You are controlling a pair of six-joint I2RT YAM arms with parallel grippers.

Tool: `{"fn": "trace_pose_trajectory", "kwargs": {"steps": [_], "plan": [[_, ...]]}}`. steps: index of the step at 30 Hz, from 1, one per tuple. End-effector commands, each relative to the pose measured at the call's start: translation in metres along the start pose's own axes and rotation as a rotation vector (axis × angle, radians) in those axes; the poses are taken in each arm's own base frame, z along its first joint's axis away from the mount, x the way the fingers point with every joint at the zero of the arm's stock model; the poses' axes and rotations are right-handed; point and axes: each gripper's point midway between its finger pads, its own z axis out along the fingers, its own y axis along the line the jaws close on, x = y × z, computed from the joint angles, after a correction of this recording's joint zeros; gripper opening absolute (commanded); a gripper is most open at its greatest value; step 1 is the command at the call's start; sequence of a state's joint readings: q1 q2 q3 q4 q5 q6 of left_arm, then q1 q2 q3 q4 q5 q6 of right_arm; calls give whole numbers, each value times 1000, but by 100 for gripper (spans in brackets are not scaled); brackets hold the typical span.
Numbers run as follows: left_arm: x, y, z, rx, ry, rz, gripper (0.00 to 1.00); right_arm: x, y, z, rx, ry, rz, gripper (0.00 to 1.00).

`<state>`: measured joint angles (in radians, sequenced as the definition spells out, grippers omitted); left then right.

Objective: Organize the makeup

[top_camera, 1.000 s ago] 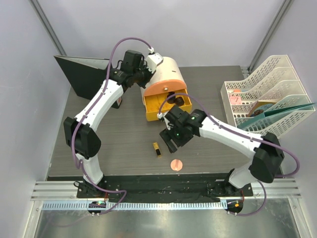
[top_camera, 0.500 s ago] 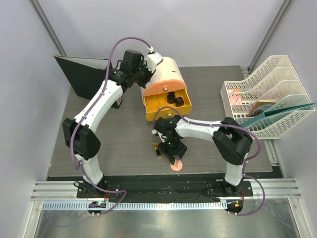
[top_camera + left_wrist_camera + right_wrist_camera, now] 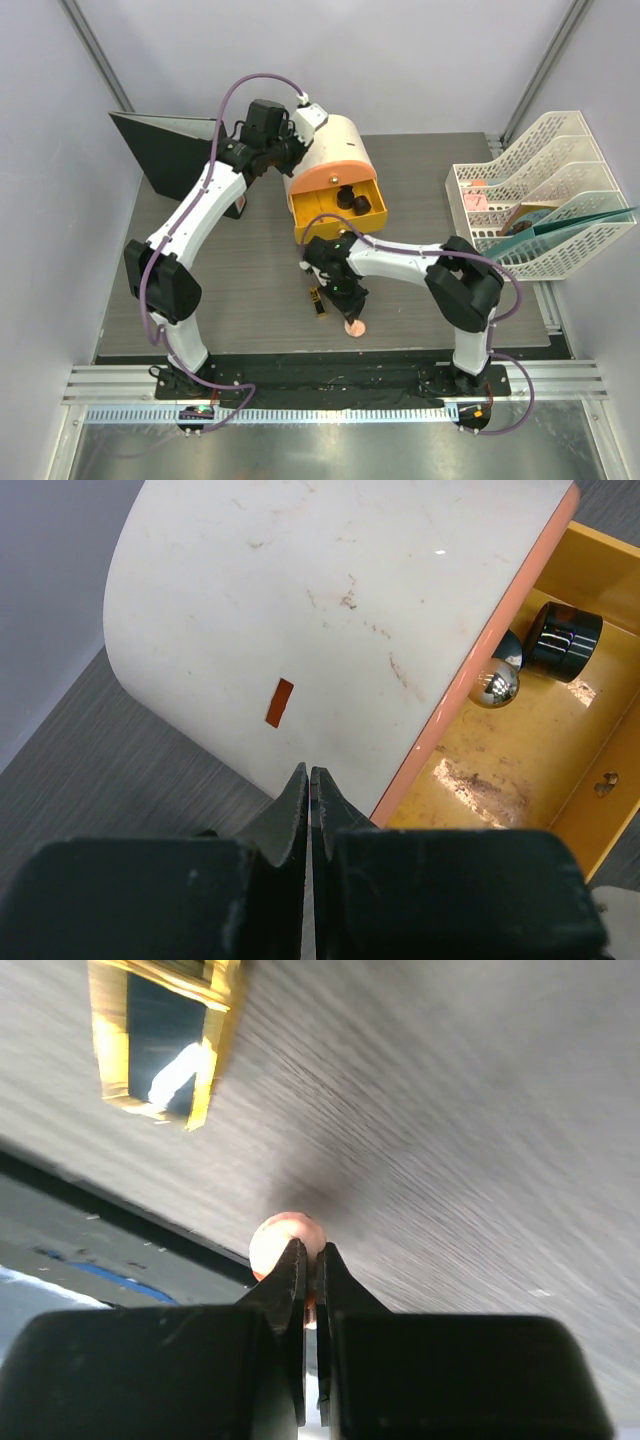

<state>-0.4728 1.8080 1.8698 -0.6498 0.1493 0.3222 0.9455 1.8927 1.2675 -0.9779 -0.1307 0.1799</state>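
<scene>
Lipstick (image 3: 317, 301) just left of compact (image 3: 354, 327) (jars (image 3: 347, 199) in drawer (image 3: 330, 228) behind)

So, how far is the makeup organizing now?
Done: two black jars sit in the open orange drawer. In hand: right gripper shut on the pink compact. Left: black-gold lipstick lies on the table; both probably need stowing.

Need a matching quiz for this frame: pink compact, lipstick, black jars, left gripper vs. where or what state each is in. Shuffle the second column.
1. pink compact
2. lipstick
3. black jars
4. left gripper

A. in the open orange drawer
B. shut, empty, tip by the cream box
C. lying on the table beside the right gripper
D. pinched at the right gripper's tips

Pairs: 1-D, 2-C, 3-A, 4-B
</scene>
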Motion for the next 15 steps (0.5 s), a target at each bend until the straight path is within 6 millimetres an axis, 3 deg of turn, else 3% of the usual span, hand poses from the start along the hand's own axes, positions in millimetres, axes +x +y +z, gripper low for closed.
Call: {"fn": "trace_pose_trajectory", "kwargs": {"steps": [1, 4, 5, 10, 11, 13, 15], "plan": [[-23, 5, -23, -22, -64, 12, 1, -55, 6, -89, 20, -375, -30, 1], [-22, 4, -21, -15, -62, 8, 1, -88, -4, -145, 104, -583, 4, 1], [-21, 3, -20, -11, -60, 5, 1, -103, -12, -172, 140, -673, 45, 1], [-19, -2, -18, 12, -56, 0, 0, -143, -40, -246, 177, -896, 190, 1], [-18, -3, -18, 16, -55, 1, 0, -152, -54, -246, 184, -899, 238, 1], [-19, -4, -17, 22, -57, 0, 0, -164, -62, -255, 162, -921, 269, 1], [-18, -4, -16, 26, -58, -2, 0, -174, -77, -249, 170, -911, 305, 1]]}}
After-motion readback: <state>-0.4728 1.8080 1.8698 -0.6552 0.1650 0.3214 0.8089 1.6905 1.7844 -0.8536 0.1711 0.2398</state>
